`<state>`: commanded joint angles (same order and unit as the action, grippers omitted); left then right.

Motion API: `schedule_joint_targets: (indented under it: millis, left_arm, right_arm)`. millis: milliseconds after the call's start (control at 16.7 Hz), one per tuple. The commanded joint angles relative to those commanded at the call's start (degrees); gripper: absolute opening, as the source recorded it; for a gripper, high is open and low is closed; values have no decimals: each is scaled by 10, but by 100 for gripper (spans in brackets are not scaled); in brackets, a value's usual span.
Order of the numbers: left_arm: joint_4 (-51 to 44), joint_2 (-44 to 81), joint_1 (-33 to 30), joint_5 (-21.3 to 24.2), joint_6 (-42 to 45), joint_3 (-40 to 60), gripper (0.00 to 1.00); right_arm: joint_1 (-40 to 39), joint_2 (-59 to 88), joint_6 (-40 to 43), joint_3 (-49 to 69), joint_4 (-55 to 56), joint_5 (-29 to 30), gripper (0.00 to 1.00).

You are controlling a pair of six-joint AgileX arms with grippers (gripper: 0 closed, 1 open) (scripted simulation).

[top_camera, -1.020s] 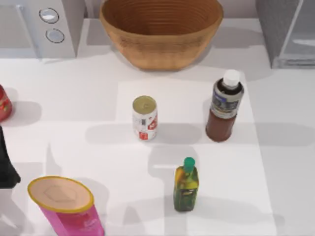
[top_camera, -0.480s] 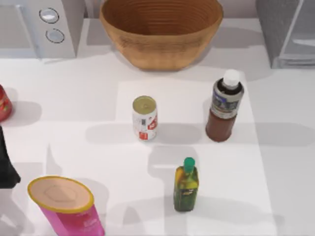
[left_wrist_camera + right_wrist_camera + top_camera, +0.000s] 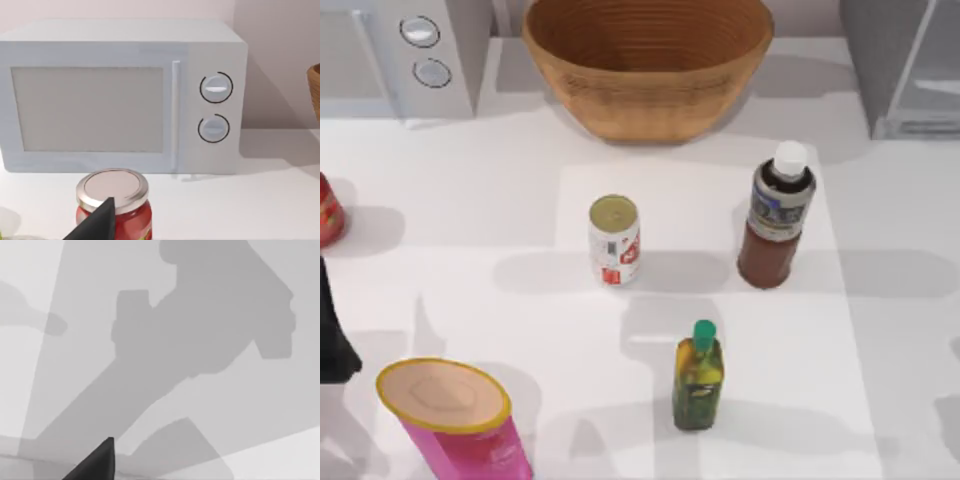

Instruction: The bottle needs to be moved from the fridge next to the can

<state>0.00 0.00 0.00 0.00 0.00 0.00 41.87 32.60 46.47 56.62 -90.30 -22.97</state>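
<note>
My left claw shows as one dark fingertip in its wrist view, hanging just in front of a red jar with a silver lid; I cannot tell whether that claw is released or clenched. From above, a dark part of my left arm sits at the left edge of the white surface. My right claw is likewise a single dark tip over bare white surface crossed by grey arm shadows, and its state I cannot tell either. Moving outward, the tall round bottle of dark reddish-brown liquid with a white screw cap stands upright on the surface, right of the small white can with red markings and a dull gold top, apart from it. A smaller green-capped yellow-green bottle stands nearer the front, and a pink gold-rimmed tub at front left. At the back are an empty woven brown basket, a light-grey microwave with two round knobs and the grey box-shaped fridge at the right corner.
</note>
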Motion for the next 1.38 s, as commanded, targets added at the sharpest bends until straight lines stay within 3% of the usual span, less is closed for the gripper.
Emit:
schedule_joint_targets:
  millis: [360,660,900,1380]
  left_arm:
    - [0,0,0,0,0,0,100]
    - [0,0,0,0,0,0,100]
    - [0,0,0,0,0,0,100]
    - [0,0,0,0,0,0,100]
  right_arm:
    - [334,400,389,112,6,-165,100]
    - [540,630,617,173,39,-270,100]
    - [615,708,694,194,59,-312,100]
    - [598,711,679,195,79,-316,100]
